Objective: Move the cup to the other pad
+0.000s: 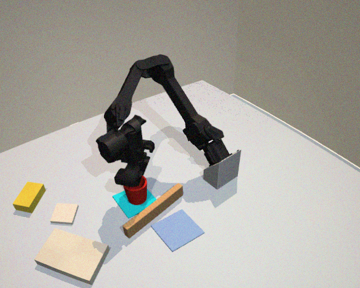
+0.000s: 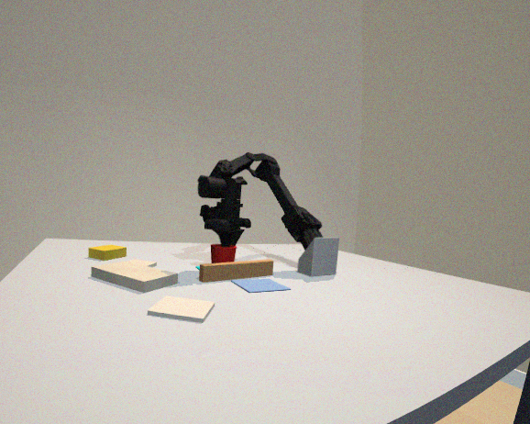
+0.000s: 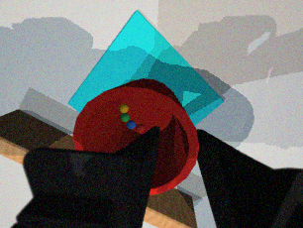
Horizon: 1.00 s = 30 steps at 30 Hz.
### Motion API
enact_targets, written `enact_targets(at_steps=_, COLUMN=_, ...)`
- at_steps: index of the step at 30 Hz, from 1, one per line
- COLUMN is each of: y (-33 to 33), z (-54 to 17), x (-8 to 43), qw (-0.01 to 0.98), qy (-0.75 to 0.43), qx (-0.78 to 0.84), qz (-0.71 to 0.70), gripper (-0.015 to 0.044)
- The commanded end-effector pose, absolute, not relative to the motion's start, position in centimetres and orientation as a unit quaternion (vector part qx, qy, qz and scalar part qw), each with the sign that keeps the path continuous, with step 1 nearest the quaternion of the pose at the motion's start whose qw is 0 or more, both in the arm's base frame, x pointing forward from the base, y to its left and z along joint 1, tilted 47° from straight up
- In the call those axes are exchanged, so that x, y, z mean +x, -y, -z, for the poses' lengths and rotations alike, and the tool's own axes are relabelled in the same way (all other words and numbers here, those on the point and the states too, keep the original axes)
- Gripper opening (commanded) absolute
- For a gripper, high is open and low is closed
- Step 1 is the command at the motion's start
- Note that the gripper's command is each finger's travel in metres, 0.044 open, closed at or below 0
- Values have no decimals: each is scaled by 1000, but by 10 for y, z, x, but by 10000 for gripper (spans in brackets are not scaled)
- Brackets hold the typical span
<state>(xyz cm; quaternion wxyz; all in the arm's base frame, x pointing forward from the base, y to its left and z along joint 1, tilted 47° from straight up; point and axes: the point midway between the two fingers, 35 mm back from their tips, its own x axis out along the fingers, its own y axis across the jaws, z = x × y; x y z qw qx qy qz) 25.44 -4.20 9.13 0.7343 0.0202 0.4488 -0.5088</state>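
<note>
a: non-task items on the table (image 1: 284, 199)?
b: one yellow block (image 1: 28, 196), far left. one small cream tile (image 1: 64, 213) near it. one large cream slab (image 1: 71, 254) in front. one wooden bar (image 1: 153, 209), lying flat. one grey wedge (image 1: 223, 169).

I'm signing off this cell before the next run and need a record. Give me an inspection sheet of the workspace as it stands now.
Surface: grey table, shadows on the bare parts and the cyan pad.
Job's things: red cup upright on the cyan pad; marbles inside; blue pad beyond the wood bar, bare.
Clutter: yellow block, small tan tile, large tan slab.
Grippers: claw partly open, one finger inside the cup, the other outside; the rim wall sits in the gap, not clamped.
Cables: nothing seen.
Surroundings: grey base, plain grey walls.
</note>
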Motion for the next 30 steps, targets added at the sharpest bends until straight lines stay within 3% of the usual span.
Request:
enact_targets(at_steps=1, y=37, z=-96, x=256, qw=736, qy=-448, qx=25, qz=508, gripper=128)
enact_targets(at_steps=30, y=9, z=-121, x=250, qw=736, qy=-448, qx=21, qz=507, gripper=128)
